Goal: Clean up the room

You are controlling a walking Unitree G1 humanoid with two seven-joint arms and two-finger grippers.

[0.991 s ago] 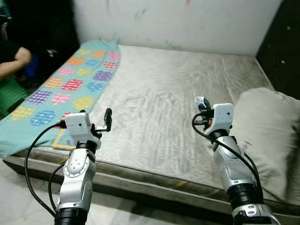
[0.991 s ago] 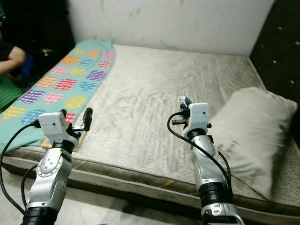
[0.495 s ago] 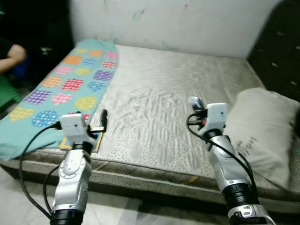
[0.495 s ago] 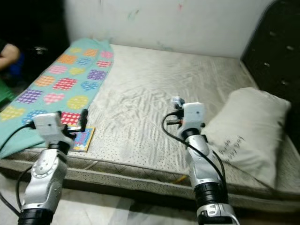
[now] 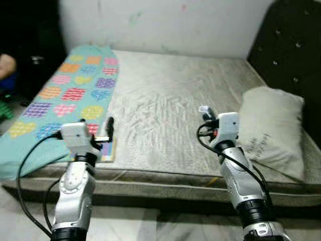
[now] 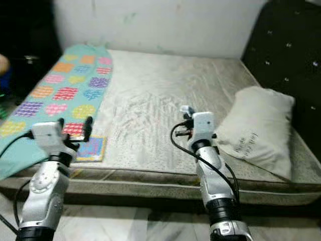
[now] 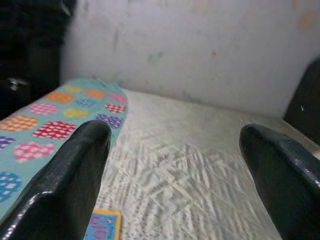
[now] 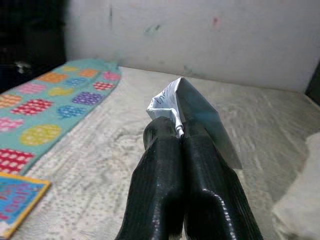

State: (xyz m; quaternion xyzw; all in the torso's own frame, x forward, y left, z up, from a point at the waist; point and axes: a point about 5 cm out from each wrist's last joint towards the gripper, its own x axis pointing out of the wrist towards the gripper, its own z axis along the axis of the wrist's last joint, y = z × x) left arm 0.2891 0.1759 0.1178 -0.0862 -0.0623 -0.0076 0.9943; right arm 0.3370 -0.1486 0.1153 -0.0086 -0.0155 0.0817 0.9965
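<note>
A grey mattress point(image 5: 175, 90) lies before me. A teal blanket point(image 5: 70, 90) with coloured patches covers its left side. A small colourful booklet point(image 6: 92, 148) rests near the front edge beside the blanket. My left gripper point(image 6: 75, 124) hovers well above the bed, short of that booklet, open and holding nothing, its fingers point(image 7: 75, 170) wide apart. My right gripper point(image 5: 204, 111) is over the middle of the front edge, shut on a crumpled silver-and-white wrapper point(image 8: 200, 115). A grey pillow point(image 5: 271, 125) lies to the right of it.
A dark padded headboard point(image 5: 291, 45) stands along the bed's right side and a pale wall point(image 5: 160, 20) behind it. A person's elbow point(image 5: 5, 63) shows at the far left edge. Pale floor point(image 6: 125, 226) runs below the bed's front edge.
The camera has drawn back and swung right, so the bed looks smaller and more headboard shows. The booklet has come out from behind the left wrist. Both grippers keep their states.
</note>
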